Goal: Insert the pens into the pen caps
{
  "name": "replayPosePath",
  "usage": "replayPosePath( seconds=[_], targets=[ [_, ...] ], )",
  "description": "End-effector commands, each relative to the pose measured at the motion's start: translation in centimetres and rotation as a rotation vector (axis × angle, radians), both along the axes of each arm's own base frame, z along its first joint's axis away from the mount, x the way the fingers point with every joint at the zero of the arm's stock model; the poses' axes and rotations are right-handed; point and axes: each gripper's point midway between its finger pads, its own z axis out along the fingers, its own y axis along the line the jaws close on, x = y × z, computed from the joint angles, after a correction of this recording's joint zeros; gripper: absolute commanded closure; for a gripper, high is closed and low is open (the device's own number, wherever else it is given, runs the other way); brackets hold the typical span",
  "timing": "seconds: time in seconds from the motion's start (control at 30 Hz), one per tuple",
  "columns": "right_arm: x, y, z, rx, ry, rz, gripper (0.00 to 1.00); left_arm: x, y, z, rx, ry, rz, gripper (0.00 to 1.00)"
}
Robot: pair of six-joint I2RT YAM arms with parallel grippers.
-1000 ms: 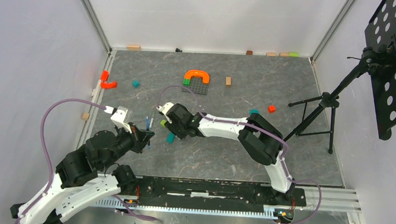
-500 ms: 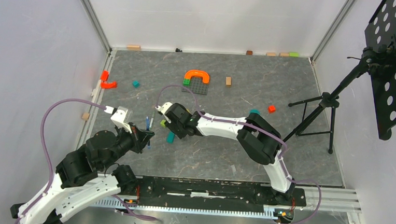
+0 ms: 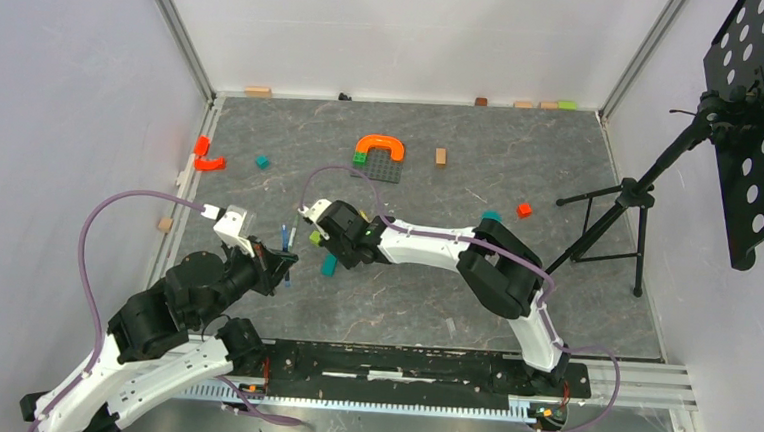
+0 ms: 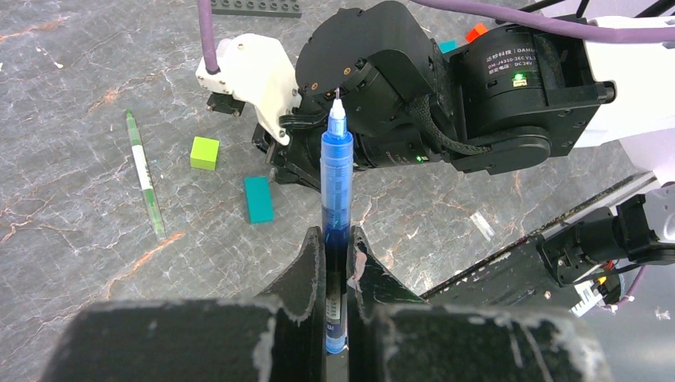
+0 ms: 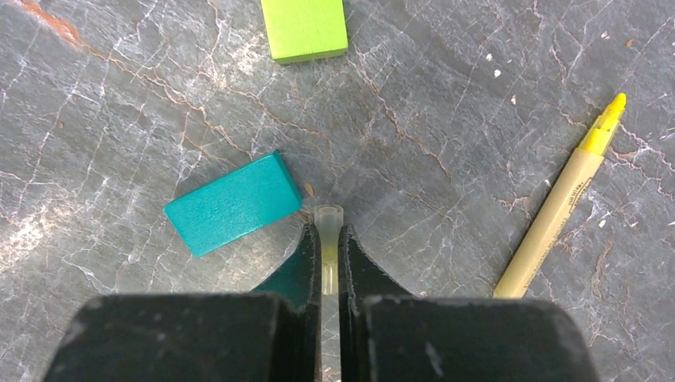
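A: Well, top view first: where are the pens?

B: Left of centre, the left gripper (image 3: 280, 262) is closed round the blue pen (image 3: 284, 238), which sticks out of it toward the top of the frame. The right gripper (image 3: 327, 238) sits just beside it at the centre. Its fingers are hidden under the wrist here.

A: And the left wrist view?

B: At bottom centre the fingers pinch the blue pen's lower barrel, with the nib bare and pointing up the frame. The green pen (image 4: 146, 175) lies flat on the table (image 4: 72, 239) at the left.

A: Right wrist?

B: The fingers are nearly together on a small pale cap (image 5: 327, 215) at the centre, its open mouth poking past their tips, near the teal block (image 5: 235, 203). The yellow pen (image 5: 557, 223) lies at the right, nib exposed.

A: How will they handle?

B: Light, stiff, smooth plastic, I judge. A barrel could swivel in a two-point pinch, so hold it low, as here, with the nib end free. The cap looks thin-walled: grip its closed end, gently.
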Motion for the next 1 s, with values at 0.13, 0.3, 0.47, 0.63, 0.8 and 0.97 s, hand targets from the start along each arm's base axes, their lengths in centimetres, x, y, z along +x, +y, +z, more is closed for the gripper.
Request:
replayPosePath(
  seconds=[0.13, 0.3, 0.47, 0.63, 0.8, 0.97],
  targets=[
    [-0.4, -2.1, 1.4, -0.051, -0.024, -0.025, 1.0, 0.2, -0.2, 0.3, 0.01, -0.027, -0.012, 0.98],
    [-0.2, -1.9, 3.3, 0.005, -0.045, -0.041, 1.0, 0.2, -0.2, 0.2, 0.009, -0.024, -0.011, 0.98],
    [-0.1, -2.4, 4.3, 0.04, -0.057, -0.063, 1.0, 0.2, -0.3, 0.1, 0.013, -0.016, -0.014, 0.98],
    [0.4, -3.4, 4.8, 0.089, -0.063, -0.113, 1.0, 0.3, -0.6, -0.2, 0.021, -0.002, -0.019, 0.98],
    [0.6, -4.3, 5.2, 0.166, -0.049, -0.163, 1.0, 0.6, -1.3, -0.2, 0.003, 0.014, -0.016, 0.98],
    [1.2, -5.8, 6.4, 0.286, -0.034, -0.234, 1.0, 1.1, -4.7, -1.2, -0.088, 0.077, -0.065, 0.98]
  ],
)
